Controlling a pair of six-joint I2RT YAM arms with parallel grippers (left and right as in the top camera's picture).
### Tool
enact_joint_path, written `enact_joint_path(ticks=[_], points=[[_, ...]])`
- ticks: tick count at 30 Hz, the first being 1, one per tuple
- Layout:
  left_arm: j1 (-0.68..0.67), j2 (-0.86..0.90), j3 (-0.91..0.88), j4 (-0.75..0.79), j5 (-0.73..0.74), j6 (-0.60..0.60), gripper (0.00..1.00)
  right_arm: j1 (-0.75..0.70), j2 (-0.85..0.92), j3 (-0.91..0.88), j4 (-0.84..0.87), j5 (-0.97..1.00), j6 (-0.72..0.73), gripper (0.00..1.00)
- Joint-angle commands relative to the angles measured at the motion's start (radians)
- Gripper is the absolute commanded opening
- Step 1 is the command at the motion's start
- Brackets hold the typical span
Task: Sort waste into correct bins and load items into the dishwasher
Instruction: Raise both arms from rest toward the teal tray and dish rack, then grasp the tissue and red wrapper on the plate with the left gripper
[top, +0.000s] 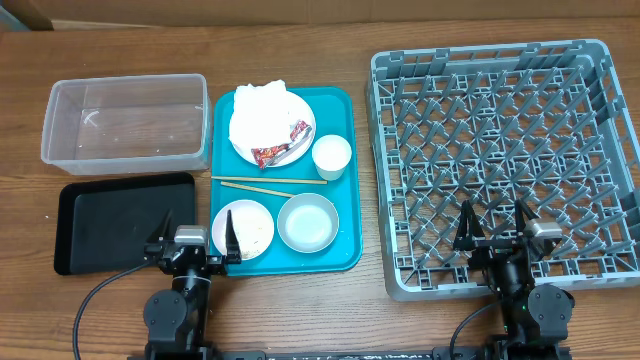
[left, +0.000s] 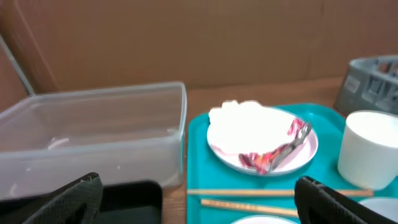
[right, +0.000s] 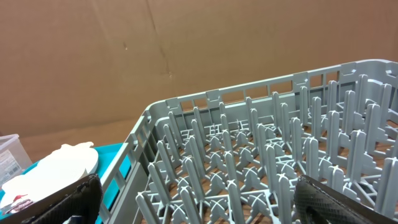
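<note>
Gaping left hand (top: 198, 240): its fingers are standing wide apart and gripping nothing, at the near edge of the bench (top: 330, 310), between the black tray (top: 110, 225) and the near-left corner of the teal tray (top: 345, 200).
Right hand (top: 495, 232): it is also spreading its fingers with nothing between them, and is sitting over the near wall of the dish rack (top: 500, 150).
Dish rack: it is taking up the right side of the bench, and its pegs are carrying nothing.
Plate (top: 302, 115): it is sitting at the far end of the teal tray.
Napkin (top: 258, 108): it is lying crumpled on the plate and covering most of it.
Snack wrapper (top: 282, 150): it is resting on the plate's near rim, touching the napkin.
Cup (top: 332, 156): it is standing upright just right of the plate.
Chopsticks (top: 268, 184): they are lying crosswise on the teal tray, between the plate and the bowls.
Bowls: one (top: 243, 228) is sitting near-left on the teal tray and the other (top: 307, 221) just beside it on the right.
Clear tub (top: 125, 120): it is sitting far-left, beyond the black tray.
</note>
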Motion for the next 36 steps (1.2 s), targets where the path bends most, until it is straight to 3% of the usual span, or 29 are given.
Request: enact_joint_path(ticks=[1, 4, 12, 20, 25, 31, 36], points=[[0.006, -0.010, -0.003, 0.073, 0.070, 0.026, 1.00, -0.003, -0.008, -0.010, 0.008, -0.021, -0.001, 1.00], [0.006, -0.010, 0.008, 0.121, 0.076, 0.015, 1.00, -0.003, -0.008, -0.004, 0.018, -0.073, -0.001, 1.00], [0.006, 0.077, 0.179, 0.018, 0.088, 0.002, 1.00, -0.003, -0.008, 0.110, -0.006, -0.080, -0.001, 1.00], [0.006, 0.410, 0.349, 0.068, 0.089, 0.012, 1.00, -0.003, 0.000, 0.268, -0.187, -0.003, -0.010, 1.00], [0.005, 0.713, 0.575, 0.021, 0.193, 0.012, 1.00, -0.003, 0.071, 0.379, -0.277, 0.056, -0.061, 1.00], [0.005, 1.035, 0.939, -0.225, 0.283, 0.027, 1.00, -0.003, 0.235, 0.525, -0.352, 0.076, -0.061, 1.00], [-0.021, 1.261, 1.265, -0.549, 0.295, 0.152, 1.00, -0.003, 0.443, 0.681, -0.422, 0.078, -0.061, 1.00]])
